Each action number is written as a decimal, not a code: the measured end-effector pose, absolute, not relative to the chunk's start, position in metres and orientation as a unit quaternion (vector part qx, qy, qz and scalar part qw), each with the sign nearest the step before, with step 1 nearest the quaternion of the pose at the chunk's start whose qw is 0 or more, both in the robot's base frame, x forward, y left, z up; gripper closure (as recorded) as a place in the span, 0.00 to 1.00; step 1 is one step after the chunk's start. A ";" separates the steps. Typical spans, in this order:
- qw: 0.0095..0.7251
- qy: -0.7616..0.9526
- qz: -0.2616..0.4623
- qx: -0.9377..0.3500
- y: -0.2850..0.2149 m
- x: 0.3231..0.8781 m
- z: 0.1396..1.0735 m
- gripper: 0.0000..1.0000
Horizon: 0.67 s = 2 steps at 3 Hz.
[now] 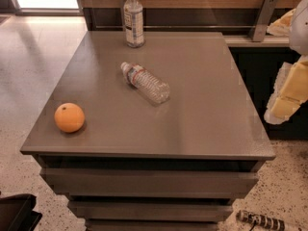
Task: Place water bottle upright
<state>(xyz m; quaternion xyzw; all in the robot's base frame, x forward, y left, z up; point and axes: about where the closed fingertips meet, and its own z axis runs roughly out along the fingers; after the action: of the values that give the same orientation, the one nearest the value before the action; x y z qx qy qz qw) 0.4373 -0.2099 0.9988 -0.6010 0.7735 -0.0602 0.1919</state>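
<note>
Drawer fronts (149, 182) stacked under the grey table (207, 105) fill the foreground. The water bottle (145, 83) lies on its side at the table's middle, white cap toward the table's back-left and base toward its front-right. It appears nearly empty, so it is judged light, thin-walled, yielding under a squeeze, slick and apt to roll. The ribbed mid-body, taken across the barrel, offers the surest hold. An orange (69, 117) sits near the table's front-left corner. A taller bottle (134, 18) stands upright at the table's back edge. The gripper (288, 93) hangs just off the table's right edge, only partly in view and well apart from the water bottle. It is open; the water bottle is not in it.
</note>
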 end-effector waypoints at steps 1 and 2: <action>0.193 0.773 -0.061 -0.602 -0.209 0.439 1.001 0.00; 0.196 0.777 -0.052 -0.595 -0.201 0.456 1.012 0.00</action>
<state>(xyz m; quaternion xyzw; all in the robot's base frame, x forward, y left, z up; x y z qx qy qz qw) 0.4557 -0.2012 1.0125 -0.5954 0.7773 -0.0519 0.1964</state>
